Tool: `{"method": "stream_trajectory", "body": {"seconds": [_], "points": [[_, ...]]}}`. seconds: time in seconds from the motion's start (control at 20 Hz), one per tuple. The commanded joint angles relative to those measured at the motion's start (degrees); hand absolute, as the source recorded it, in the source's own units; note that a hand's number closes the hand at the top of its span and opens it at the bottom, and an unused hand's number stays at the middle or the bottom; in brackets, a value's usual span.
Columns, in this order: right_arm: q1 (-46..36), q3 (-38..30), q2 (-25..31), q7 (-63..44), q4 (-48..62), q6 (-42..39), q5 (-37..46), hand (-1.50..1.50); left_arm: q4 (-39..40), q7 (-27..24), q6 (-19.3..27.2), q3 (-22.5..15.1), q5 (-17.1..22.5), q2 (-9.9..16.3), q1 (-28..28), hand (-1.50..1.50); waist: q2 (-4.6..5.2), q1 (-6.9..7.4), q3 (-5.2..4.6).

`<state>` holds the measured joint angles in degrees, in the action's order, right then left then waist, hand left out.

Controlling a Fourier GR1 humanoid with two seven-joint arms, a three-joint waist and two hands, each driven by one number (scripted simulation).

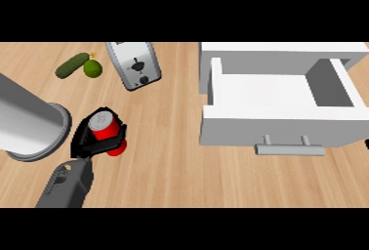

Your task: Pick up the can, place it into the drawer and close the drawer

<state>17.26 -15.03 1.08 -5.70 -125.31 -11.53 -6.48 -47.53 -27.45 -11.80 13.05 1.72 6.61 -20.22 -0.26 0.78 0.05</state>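
Can (107, 128) sits inside the left hand's (92, 139) curled fingers, on the counter (173, 166).

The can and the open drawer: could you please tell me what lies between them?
Only bare wooden counter separates the can from the drawer, as the head view shows.

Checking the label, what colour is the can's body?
Red, with a silver top; the can shows in the head view.
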Motion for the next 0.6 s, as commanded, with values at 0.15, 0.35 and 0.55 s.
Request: {"method": "stream_trajectory", "body": {"seconds": [0.15, 0.35, 0.55], "points": [[3.14, 2.77, -1.04, 0.28, -3.0, 1.36, 1.99, -1.5, -21.66, 14.23, 10.48, -2.66, 0.83, -4.64, 4.26, 1.5, -0.09, -0.37, 0.01], [0.92, -1.72, -0.31, 3.46, 1.08, -1.55, -1.48, -1.5, -27.72, 19.02, 13.16, -6.4, -1.03, -6.28, 2.31, 1.5, 0.04, -0.71, 0.0], [3.2, -2.32, 0.99, 1.85, -1.58, -2.24, -2.95, -1.5, -30.89, 25.07, 17.09, -10.5, -1.76, -6.55, -2.07, 1.5, 0.07, -1.12, -0.02]]}}
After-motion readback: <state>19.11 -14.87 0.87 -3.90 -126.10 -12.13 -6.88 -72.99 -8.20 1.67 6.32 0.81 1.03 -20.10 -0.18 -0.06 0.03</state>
